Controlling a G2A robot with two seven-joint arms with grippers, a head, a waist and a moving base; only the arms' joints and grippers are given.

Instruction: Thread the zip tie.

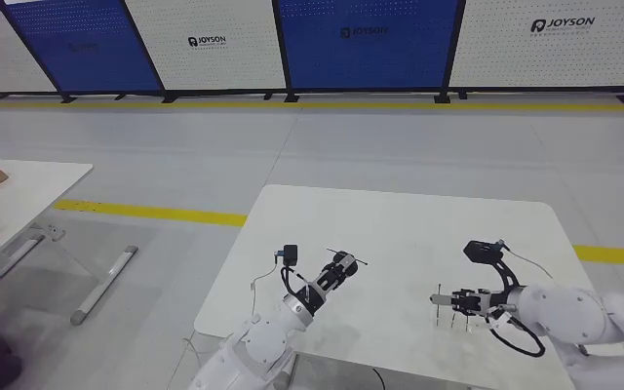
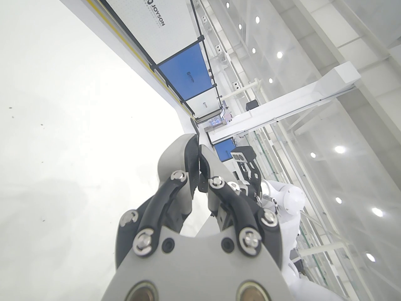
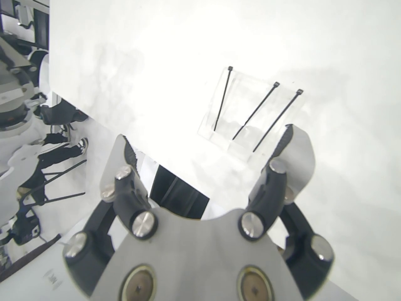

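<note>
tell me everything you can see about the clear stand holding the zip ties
The clear stand looks like transparent acrylic, a boxy block, faint against the white table it rests on. Three black zip ties stand in it in a row, apart, square heads up. The open right gripper hangs close to it, with no visible contact.

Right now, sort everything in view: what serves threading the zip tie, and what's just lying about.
For the job: zip tie pinched in the shut left end effector; three more zip ties standing in a clear holder; open right end effector near them; white table.

Just lying about: second table off to one side; yellow floor line; partition panels behind.
</note>
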